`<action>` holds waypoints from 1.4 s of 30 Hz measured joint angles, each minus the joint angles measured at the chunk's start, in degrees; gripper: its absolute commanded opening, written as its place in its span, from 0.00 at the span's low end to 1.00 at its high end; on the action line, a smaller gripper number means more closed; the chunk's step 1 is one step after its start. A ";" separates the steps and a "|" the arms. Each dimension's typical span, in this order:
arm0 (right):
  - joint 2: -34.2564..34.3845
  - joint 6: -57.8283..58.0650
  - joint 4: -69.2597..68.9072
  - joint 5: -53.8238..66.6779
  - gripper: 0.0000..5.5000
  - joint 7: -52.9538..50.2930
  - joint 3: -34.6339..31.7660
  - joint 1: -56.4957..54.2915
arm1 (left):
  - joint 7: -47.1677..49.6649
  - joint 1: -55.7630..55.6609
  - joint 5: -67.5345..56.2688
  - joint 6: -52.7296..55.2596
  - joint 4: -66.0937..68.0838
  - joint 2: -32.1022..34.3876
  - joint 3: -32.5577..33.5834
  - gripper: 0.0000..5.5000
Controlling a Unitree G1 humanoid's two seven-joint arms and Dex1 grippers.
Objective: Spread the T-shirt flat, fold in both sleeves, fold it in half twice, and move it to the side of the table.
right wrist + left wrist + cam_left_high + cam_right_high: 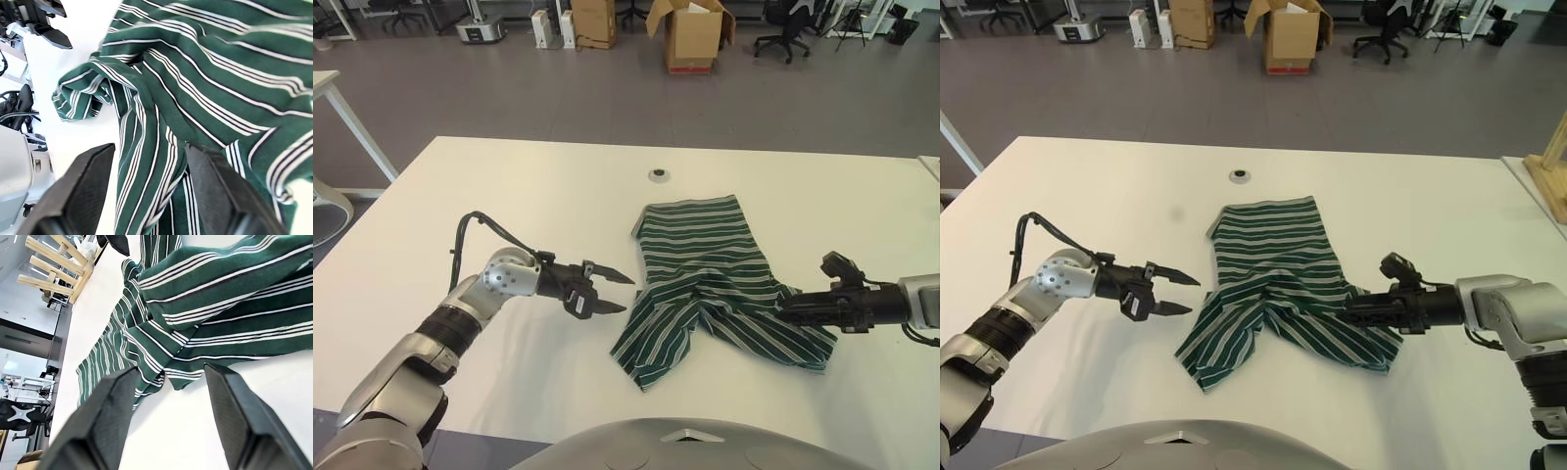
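cloth sits between our two arms: the t-shirt point(715, 284) lies crumpled on the bench point(509, 196), not yet spread. its long axis runs from a fairly flat far end to a near end that splits into two bunched lobes. our left claw point(626, 295) hovers just beside the shirt's left edge, level with the near-left lobe and pointing at it, with bare bench between. its jaws stand wide apart and hold nothing. our right claw point(785, 308) is at the shirt's near-right lobe, hovering just above the cloth. the right wrist view shows its two fingers spread with striped folds lying between them, so we judge it open over the fabric, not clamped. the right arm is thus the nearer one. we judge the coming move to be a pinch of the cloth by the right claw alone, then a pull toward the near side to flatten it.
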 measured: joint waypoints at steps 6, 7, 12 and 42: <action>3.31 -0.15 3.02 -2.01 0.49 -2.79 2.58 1.24 | -1.13 0.40 0.00 0.99 -1.22 -0.36 1.10 0.45; 3.44 -0.16 3.33 -2.07 0.49 -2.79 2.71 1.24 | -1.28 0.43 0.00 1.07 -1.23 -0.37 1.19 0.45; 3.81 0.09 4.29 -1.81 0.31 -2.84 2.62 1.22 | -1.56 0.64 0.00 1.21 -1.60 -0.60 2.11 0.46; -9.68 -21.96 -8.75 -10.65 0.20 15.60 7.88 10.38 | -4.39 4.95 0.17 2.51 -3.85 -1.32 3.32 0.46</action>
